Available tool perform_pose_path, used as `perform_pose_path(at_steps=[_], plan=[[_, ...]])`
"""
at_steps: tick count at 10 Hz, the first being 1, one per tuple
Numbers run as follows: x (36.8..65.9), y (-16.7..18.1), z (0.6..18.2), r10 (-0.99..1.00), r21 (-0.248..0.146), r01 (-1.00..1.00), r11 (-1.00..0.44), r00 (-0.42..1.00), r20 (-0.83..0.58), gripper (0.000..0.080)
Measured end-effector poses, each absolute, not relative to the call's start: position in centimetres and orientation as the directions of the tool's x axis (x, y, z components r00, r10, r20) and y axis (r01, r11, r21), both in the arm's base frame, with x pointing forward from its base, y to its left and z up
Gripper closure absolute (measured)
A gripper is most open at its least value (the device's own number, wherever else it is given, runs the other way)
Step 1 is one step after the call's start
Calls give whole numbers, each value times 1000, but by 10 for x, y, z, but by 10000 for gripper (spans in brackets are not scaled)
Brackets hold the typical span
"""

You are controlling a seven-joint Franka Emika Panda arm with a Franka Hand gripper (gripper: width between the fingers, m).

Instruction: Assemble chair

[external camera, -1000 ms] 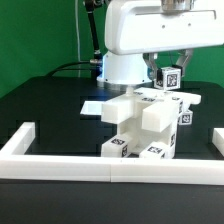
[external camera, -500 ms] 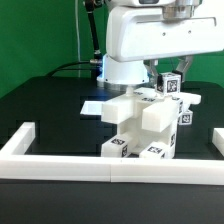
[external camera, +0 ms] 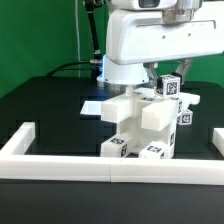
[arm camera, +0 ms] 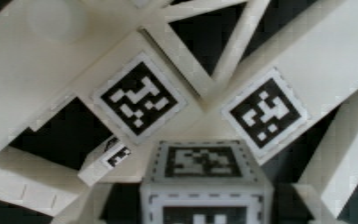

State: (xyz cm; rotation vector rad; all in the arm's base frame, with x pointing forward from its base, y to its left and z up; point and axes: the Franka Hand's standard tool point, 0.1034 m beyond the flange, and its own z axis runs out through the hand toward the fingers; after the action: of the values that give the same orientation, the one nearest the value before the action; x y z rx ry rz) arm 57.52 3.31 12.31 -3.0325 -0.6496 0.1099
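The gripper is clamped on a small tagged block, which hangs just above the top of the partly built chair, probably so the piece can be lined up before seating.

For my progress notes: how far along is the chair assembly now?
Done: several white blocks stand joined as a partial chair. In hand: the gripper holds a small tagged block over its upper part. Left: seating this block; whether it touches yet, I cannot tell.
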Motion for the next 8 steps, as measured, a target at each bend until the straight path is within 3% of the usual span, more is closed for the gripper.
perform_pose_path(at_steps=[8], plan=[[576,31,119,412,-50,409,-911,909,-62,511]])
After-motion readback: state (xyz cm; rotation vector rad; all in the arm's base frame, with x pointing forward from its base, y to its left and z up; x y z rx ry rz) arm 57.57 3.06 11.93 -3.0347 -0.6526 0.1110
